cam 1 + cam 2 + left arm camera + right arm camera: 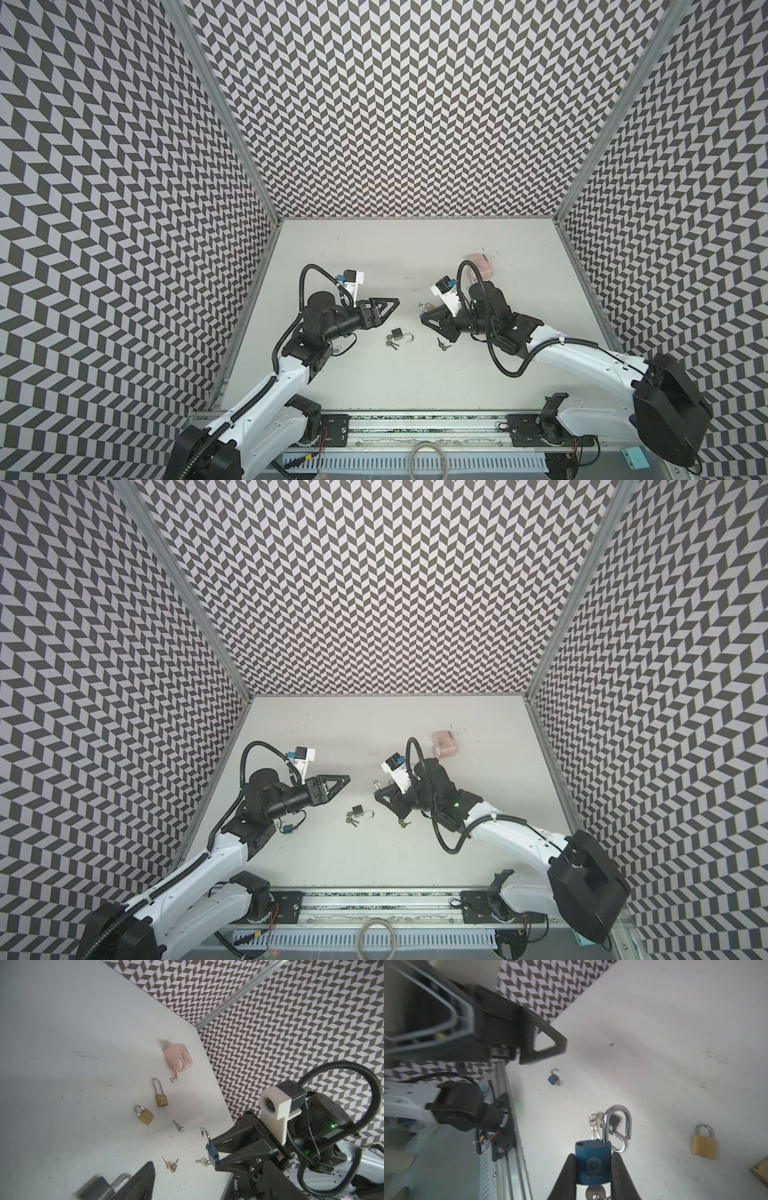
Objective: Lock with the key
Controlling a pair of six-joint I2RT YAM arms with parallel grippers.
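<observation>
The right gripper (593, 1156) clamps the blue padlock (592, 1165) by its body over the table's (374, 249) middle, shackle (606, 1124) open, key (593, 1191) in its base. The left gripper (391, 305) faces it, open and empty.

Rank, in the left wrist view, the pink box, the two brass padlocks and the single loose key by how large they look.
1. pink box
2. long-shackle brass padlock and short-shackle brass padlock: too alike to rank; the former looks longer, the latter wider.
3. single loose key
</observation>
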